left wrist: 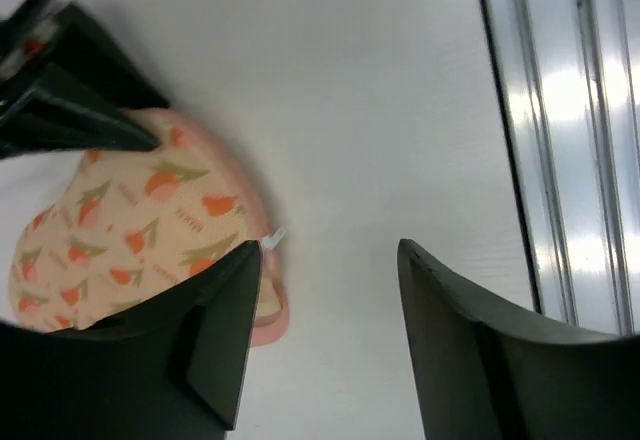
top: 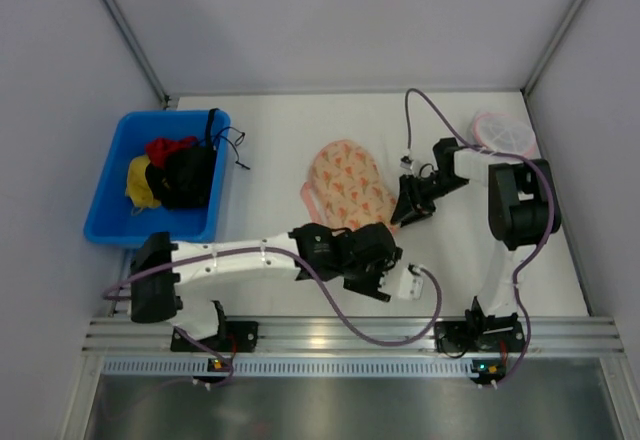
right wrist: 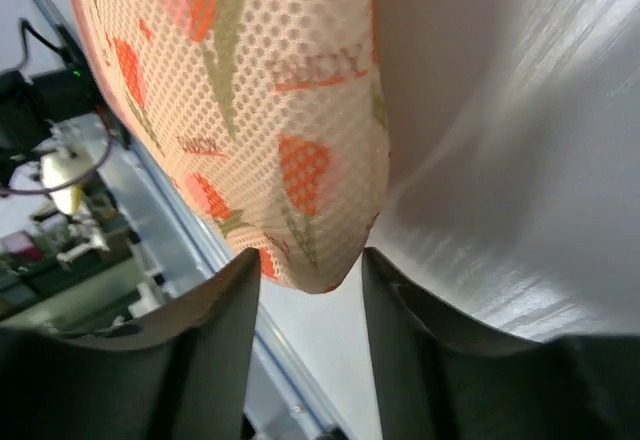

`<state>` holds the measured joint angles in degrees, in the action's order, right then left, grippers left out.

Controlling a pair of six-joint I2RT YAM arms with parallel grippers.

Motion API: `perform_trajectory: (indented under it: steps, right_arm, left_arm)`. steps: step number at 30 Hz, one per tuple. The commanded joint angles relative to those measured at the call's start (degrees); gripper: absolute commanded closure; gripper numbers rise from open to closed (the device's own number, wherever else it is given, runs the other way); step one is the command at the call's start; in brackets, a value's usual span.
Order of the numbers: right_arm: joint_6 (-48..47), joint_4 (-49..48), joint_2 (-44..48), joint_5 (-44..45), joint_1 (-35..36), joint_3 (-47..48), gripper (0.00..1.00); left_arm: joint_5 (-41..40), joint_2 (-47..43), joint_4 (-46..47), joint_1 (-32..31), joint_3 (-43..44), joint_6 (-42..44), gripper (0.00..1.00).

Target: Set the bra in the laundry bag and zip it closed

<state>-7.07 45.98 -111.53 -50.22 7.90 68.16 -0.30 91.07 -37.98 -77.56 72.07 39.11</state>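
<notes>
The laundry bag (top: pixel 345 185), a cream-peach pouch with orange prints and a pink edge, lies flat mid-table. The bra is not in view. My left gripper (top: pixel 392 258) is open at the bag's near right end. In the left wrist view (left wrist: pixel 330 295) its left finger lies over the bag's pink edge (left wrist: pixel 120 230), beside a small white zipper pull (left wrist: pixel 272 238). My right gripper (top: pixel 408 210) is at the bag's right edge. In the right wrist view (right wrist: pixel 312 270) its jaws stand apart, with the bag's rounded mesh edge (right wrist: pixel 290 130) just beyond the fingertips.
A blue bin (top: pixel 110 175) at the left holds red, yellow and black clothes (top: pixel 175 170). A round pink-rimmed white mesh item (top: pixel 503 132) lies at the back right. The metal rail (top: pixel 350 335) runs along the near edge and shows in the left wrist view (left wrist: pixel 570 140).
</notes>
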Motion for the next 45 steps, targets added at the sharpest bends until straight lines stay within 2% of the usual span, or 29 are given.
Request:
perform_trajectory:
  steps: [1,2,5,6,9,12,13,15,16,17,18,19,21,22,26,31,33,36,45]
  right_arm:
    - [-3.47,2.01,0.69,2.05,-0.25,2.85,0.51]
    - [-3.65,2.27,1.13,2.57,-0.34,3.46,0.45]
    - [-4.53,4.02,3.15,4.86,-0.34,5.57,0.32]
    - [-4.97,4.64,3.94,6.26,-0.34,6.36,0.29]
    - [-6.11,6.75,6.04,9.33,-0.34,8.56,0.21]
    - [-5.76,5.97,9.47,10.84,-0.43,9.8,0.23]
    - [-4.37,5.1,10.35,10.67,-0.43,9.97,0.23]
    - [-1.74,2.72,11.85,8.04,-0.26,11.29,0.25]
    - [-0.85,2.28,11.94,7.16,0.18,12.77,0.25]
    - [-0.06,1.58,11.16,5.67,0.53,13.48,0.25]
    - [1.08,1.22,10.63,5.22,1.06,14.19,0.24]
    - [1.62,0.61,9.93,5.3,2.37,15.41,0.25]
    - [3.28,-1.93,7.48,5.39,3.78,16.21,0.25]
    - [3.81,-2.99,6.59,5.48,5.18,16.82,0.25]
    - [6.01,-7.91,1.33,4.7,7.83,16.83,0.31]
    - [11.55,-14.94,-2.29,2.76,9.5,14.02,0.51]
    - [12.08,-15.91,-2.82,2.76,9.68,13.32,0.59]
    - [11.91,-16.53,-3.43,3.37,9.68,12.44,0.67]
    - [11.9,-16.53,-4.84,3.46,10.82,11.65,0.73]
  left_arm:
    - [3.46,-9.75,7.63,6.77,-0.78,-12.28,0.37]
    - [3.89,-11.51,8.79,8.9,-1.75,-17.18,0.28]
    - [2.94,-16.79,12.48,17.69,-5.44,-25.3,0.14]
    - [2.06,-18.97,13.36,19.71,-7.54,-26.79,0.02]
    - [2.22,-21.19,15.39,26.3,-9.76,-35.48,0.02]
    - [16.51,-21.89,14.33,35.52,-12.12,-48.31,0.02]
    - [24.39,-22.16,14.94,40.25,-14.83,-51.21,0.02]
    - [29.45,-23.99,21.07,44.49,-19.14,-60.18,0.02]
    - [32.61,-25.05,24.06,45.47,-23.95,-66.47,0.02]
    - [33.25,-26.98,32.18,45.91,-26.26,-69.67,0.02]
    - [33.6,-27.86,36.35,46.35,-28.37,-72.83,0.02]
    - [33.43,-28.66,41.79,46.36,-30.91,-79.39,0.02]
    - [32.64,-28.49,50.85,46.36,-35.15,-85.32,0.02]
    - [32.46,-27.44,51.77,46.27,-35.25,-88.65,0.02]
    - [31.59,-22.09,59.76,46.18,-38.4,-94.82,0.02]
    - [30.09,-15.06,68.63,46.18,-42.1,-101.33,0.02]
    - [28.43,-13.73,69.26,46.27,-42.36,-101.6,0.02]
    - [27.72,-11.88,69.35,46.27,-42.45,-101.25,0.02]
    - [24.99,-6.78,69.27,46.18,-41.93,-99.23,0.02]
